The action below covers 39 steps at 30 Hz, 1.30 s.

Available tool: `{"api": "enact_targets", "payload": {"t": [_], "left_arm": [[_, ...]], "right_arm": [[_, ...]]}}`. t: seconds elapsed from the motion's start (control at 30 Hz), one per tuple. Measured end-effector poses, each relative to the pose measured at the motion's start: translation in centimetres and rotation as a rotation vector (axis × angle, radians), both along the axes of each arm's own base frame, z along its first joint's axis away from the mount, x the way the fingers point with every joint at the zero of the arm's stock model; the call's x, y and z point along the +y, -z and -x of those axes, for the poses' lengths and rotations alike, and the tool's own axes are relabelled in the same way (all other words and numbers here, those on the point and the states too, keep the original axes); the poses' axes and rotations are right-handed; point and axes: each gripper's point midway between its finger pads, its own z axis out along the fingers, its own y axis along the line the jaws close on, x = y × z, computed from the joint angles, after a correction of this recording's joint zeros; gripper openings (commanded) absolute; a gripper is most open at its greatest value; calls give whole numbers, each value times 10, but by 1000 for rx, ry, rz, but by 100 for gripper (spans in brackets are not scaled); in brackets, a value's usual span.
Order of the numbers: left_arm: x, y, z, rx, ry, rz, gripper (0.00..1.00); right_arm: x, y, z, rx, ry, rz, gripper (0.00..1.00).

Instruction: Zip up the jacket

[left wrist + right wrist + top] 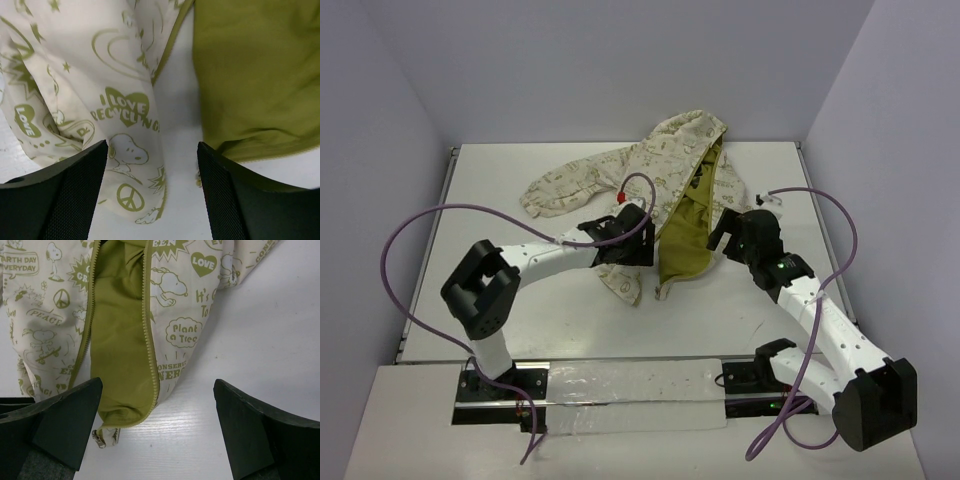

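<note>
The jacket [665, 160] lies unzipped on the white table [520, 310], cream printed fabric outward and olive lining [685, 235] showing down the middle. My left gripper [632, 245] hovers low over the lower end of the left front panel [130, 150]. Its jaws are open, with that panel's corner and bare table between them, gripping nothing. My right gripper [725, 232] stands wide open just right of the lining. In the right wrist view a metal zipper slider [100, 438] sits at the bottom end of the olive zipper teeth [150, 340], near the left finger [65, 420].
Rails run along the table's side edges [800, 150]. Purple cables [420, 225] loop out from both arms. Grey walls enclose the back and sides.
</note>
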Motion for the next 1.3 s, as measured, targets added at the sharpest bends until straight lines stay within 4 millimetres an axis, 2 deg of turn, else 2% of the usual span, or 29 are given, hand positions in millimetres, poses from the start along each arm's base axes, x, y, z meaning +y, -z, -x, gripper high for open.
{"api": "enact_targets", "payload": {"t": [0.1,0.2,0.23,0.37,0.4,0.53,0.6,0.7,0.8,0.9,0.97,1.17,1.3], "left_arm": [[4,16,8,19,0,-67,74],[10,25,9,18,-17,-113,64],[12,27,8,17,-23,-125,57],[18,30,6,15,-38,-148,5],[18,30,6,15,-37,-151,0],[19,28,8,45,-21,-125,0],[17,19,7,74,-8,-38,0],[25,-12,4,99,1,181,0],[32,-58,-8,60,9,400,0],[17,-93,-11,20,82,560,0],[5,-107,-6,19,136,655,0],[-1,-103,9,93,182,781,0],[-3,-109,8,93,193,819,0]], "right_arm": [[0,0,0,-1,2,1,100],[0,0,0,-1,2,1,100],[0,0,0,-1,2,1,100],[0,0,0,-1,2,0,100],[0,0,0,-1,2,0,100],[8,-1,1,0,-39,-22,100],[17,-1,1,1,-79,-44,100],[40,-5,3,-7,-169,-94,100],[70,-16,6,-46,-284,-183,99],[97,-23,12,-69,-380,-270,99],[114,-26,16,-76,-437,-335,99],[149,-17,37,-39,-569,-525,95],[164,-20,43,-20,-628,-625,86]]}}
